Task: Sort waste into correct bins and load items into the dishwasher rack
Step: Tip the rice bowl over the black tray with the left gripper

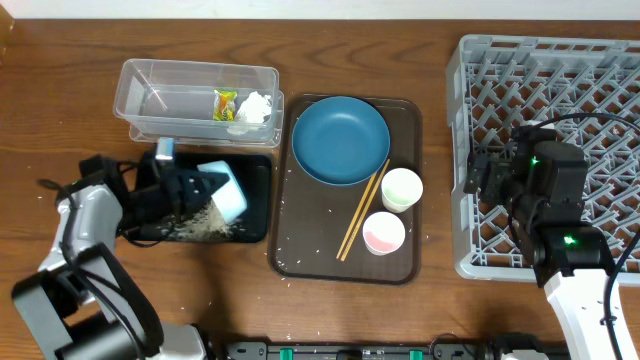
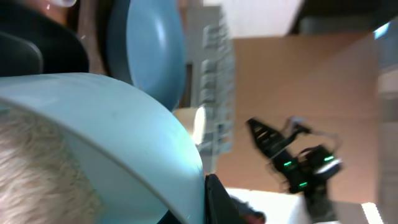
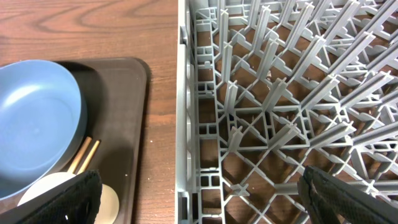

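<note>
Overhead, the left hand [image 1: 183, 186] was closed on the rim of the light-blue bowl [image 1: 225, 187]. It held the bowl tipped on its side directly over the black tray [image 1: 262, 168], seemingly so the contents would slide out. Loose rice grains [image 1: 200, 225] lay heaped on the tray just beneath the hand, so the emptying looked well along. Beyond the hand, the clear tub [image 1: 170, 85] already held the snack wrapper [image 1: 224, 103] and the tissue [image 1: 257, 107].

The blue plate [image 1: 340, 140], chopsticks [image 1: 362, 210] and two white cups [image 1: 401, 188] sat on the brown serving tray [image 1: 300, 255], between the two hands and waiting to be loaded.

The right hand [image 3: 205, 199] hung wide open and empty over the near edge of the dishwasher rack [image 1: 560, 70], probably parked there clear of the left arm's work.
</note>
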`<state>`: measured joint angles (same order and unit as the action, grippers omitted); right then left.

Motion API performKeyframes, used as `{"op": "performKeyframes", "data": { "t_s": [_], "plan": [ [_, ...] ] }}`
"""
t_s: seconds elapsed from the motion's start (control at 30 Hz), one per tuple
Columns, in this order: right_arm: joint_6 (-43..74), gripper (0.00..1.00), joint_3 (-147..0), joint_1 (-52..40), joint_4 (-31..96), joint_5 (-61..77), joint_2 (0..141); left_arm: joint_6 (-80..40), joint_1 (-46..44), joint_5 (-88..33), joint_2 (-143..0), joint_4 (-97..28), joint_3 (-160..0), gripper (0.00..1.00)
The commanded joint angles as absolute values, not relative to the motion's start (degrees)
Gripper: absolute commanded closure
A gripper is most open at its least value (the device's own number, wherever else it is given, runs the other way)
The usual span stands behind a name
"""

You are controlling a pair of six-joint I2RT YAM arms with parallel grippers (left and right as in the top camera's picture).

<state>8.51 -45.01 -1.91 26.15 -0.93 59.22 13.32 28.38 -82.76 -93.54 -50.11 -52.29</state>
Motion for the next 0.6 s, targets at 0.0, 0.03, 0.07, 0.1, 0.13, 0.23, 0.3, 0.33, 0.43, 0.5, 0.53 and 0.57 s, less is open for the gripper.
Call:
{"op": "performKeyframes", "data": {
  "t_s": [0.0, 0.03, 0.07, 0.1, 0.13, 0.23, 0.3, 0.33, 0.43, 0.5, 0.53, 0.57],
  "plan": [
    [8.3, 0.01, -46.1, -2.4, 26.2, -1.1, 59.2, 12.2, 30.3, -90.1, -94.3, -50.0, -52.2, 0.94],
    [8.3, 0.01, -46.1, -2.4, 26.2, -1.1, 59.2, 11.8, 30.8, -90.1, -94.3, -50.0, -52.2, 0.94],
    [8.3, 0.01, -46.1, -2.4, 26.2, -1.1, 59.2, 11.0, 31.2, -90.1, -94.3, -50.0, -52.2, 0.94],
    [8.3, 0.01, -46.1, -2.4, 26.2, -1.1, 59.2, 9.9, 31.6, -90.1, -94.3, -50.0, -52.2, 0.94],
    [8.3, 0.01, -46.1, -2.4, 26.2, -1.1, 59.2, 8.2, 31.9, -90.1, -94.3, -50.0, -52.2, 0.94],
    [8.3, 0.01, -46.1, -2.4, 26.2, -1.1, 59.2, 1.8, 32.8, -90.1, -94.3, -50.1, -52.2, 0.94],
    [8.3, 0.01, -46.1, -2.4, 26.2, -1.1, 59.2, -1.7, 32.8, -90.1, -94.3, -50.0, -52.2, 0.94],
    [8.3, 0.01, -46.1, -2.4, 26.2, -1.1, 59.2, -2.1, 32.8, -90.1, -94.3, -50.0, -52.2, 0.94],
    [8.3, 0.01, -46.1, -2.4, 26.2, -1.1, 59.2, -2.1, 32.8, -90.1, -94.3, -48.5, -52.2, 0.94],
    [8.3, 0.01, -46.1, -2.4, 26.2, -1.1, 59.2, -2.6, 32.8, -89.9, -94.3, -46.5, -52.2, 0.94],
    [8.3, 0.01, -46.1, -2.4, 26.2, -1.1, 59.2, -3.4, 32.8, -89.5, -94.3, -45.4, -52.2, 0.94],
    [8.3, 0.01, -46.1, -2.4, 26.2, -1.1, 59.2, -3.9, 32.8, -89.4, -94.3, -44.5, -52.2, 0.94]
  ]
}}
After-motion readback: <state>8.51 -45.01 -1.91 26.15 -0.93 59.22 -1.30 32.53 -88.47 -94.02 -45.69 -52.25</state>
